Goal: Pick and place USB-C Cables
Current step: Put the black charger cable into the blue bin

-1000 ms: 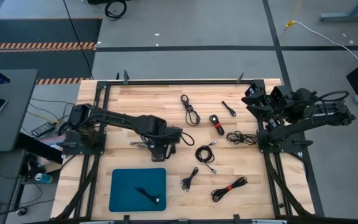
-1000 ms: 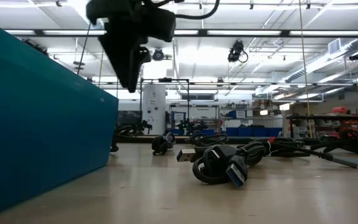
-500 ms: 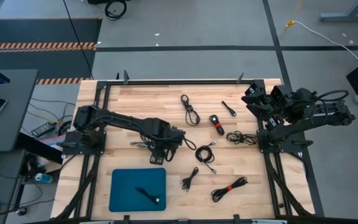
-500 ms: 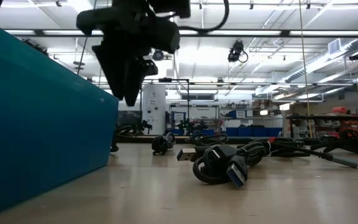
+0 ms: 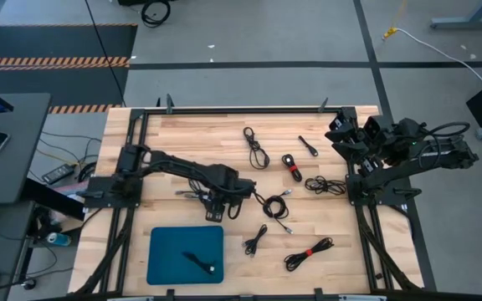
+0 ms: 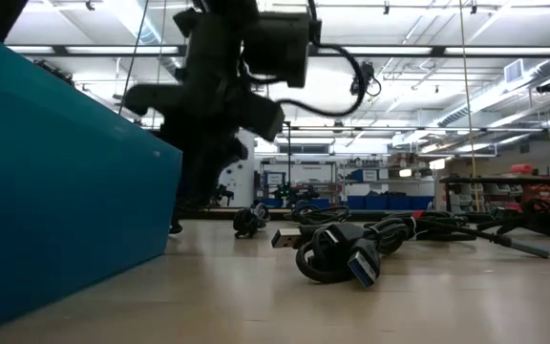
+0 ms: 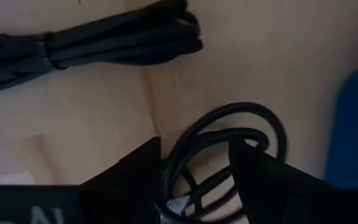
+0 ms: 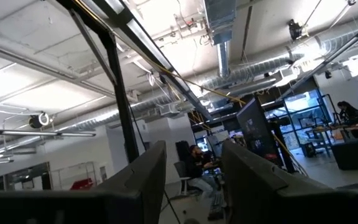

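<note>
Since a second ago the left gripper (image 5: 249,197) has come down over the coiled black USB-C cable (image 7: 229,149), its parted fingers (image 7: 126,180) straddling it; bare wood surrounds. The right gripper (image 5: 339,134) waits at the table's far edge, fingers apart, empty.

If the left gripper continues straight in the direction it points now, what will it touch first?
Most likely the coiled cable lying between the open fingers of the left gripper, with the wooden table right beneath. How close it already is, the wrist view cannot settle.

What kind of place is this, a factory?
More likely a robotics lab or workshop: a wooden workbench on concrete floor, exposed ceiling ducts and strip lights overhead, and people seated at monitors in the background.
</note>
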Robot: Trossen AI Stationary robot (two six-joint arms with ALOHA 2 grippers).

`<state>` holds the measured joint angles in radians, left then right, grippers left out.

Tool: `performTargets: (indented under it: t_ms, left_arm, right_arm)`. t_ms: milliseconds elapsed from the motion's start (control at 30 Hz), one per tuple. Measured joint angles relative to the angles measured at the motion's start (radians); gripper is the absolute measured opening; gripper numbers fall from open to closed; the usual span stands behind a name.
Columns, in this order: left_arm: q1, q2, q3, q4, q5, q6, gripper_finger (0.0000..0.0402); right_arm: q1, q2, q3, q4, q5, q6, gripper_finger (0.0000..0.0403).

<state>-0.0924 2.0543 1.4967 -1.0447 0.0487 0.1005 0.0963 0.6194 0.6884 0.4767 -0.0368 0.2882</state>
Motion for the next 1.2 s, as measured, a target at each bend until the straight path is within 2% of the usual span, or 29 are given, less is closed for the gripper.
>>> performTargets:
  t_ms: [133, 200, 267, 400, 600, 700, 800, 867, 967, 1100, 1200]
  left_arm:
    - [0.001, 0.026, 0.0, 0.0, 0.0, -0.011, 0.0195]
    - [0.001, 0.03, 0.0, -0.004, 0.0, -0.039, 0.018]
    - [0.001, 0.03, 0.0, -0.019, 0.002, -0.062, 0.0147]
    - [0.003, 0.028, 0.0, -0.053, 0.003, -0.091, 0.0035]
    - [0.006, 0.027, 0.044, -0.142, -0.001, -0.137, 0.0027]
    - [0.005, 0.027, 0.137, -0.247, -0.043, -0.117, 0.0027]
    - [0.006, 0.027, 0.281, -0.379, -0.107, -0.109, 0.0027]
    - [0.006, 0.027, 0.391, -0.441, -0.1, -0.12, 0.0027]
    - [0.002, 0.025, 0.562, -0.522, 0.007, -0.164, 0.0027]
    - [-0.039, 0.014, 0.724, -0.523, 0.166, -0.23, 0.0027]
    - [-0.083, 0.002, 0.785, -0.527, 0.176, -0.335, 0.0027]
  right_arm:
    - [0.0, 0.0, 0.0, 0.0, -0.003, 0.0, 0.0162]
    - [0.0, 0.0, 0.0, 0.0, -0.003, 0.0, 0.0162]
    - [0.0, 0.0, 0.0, 0.0, -0.003, -0.001, 0.0162]
    - [0.0, 0.0, 0.0, 0.0, -0.003, -0.001, 0.0162]
    - [0.0, 0.0, 0.0, 0.0, -0.003, -0.003, 0.0162]
    - [0.0, 0.0, 0.0, -0.001, -0.003, -0.003, 0.0162]
    - [0.0, 0.0, 0.0, -0.001, -0.003, -0.003, 0.0162]
    - [0.0, 0.0, 0.0, -0.001, -0.003, -0.003, 0.0162]
    - [0.0, 0.0, 0.0, -0.002, -0.003, -0.003, 0.0162]
    - [0.0, 0.0, 0.0, -0.002, -0.003, -0.003, 0.0162]
    - [0.0, -0.003, 0.0, -0.01, -0.003, -0.003, 0.0162]
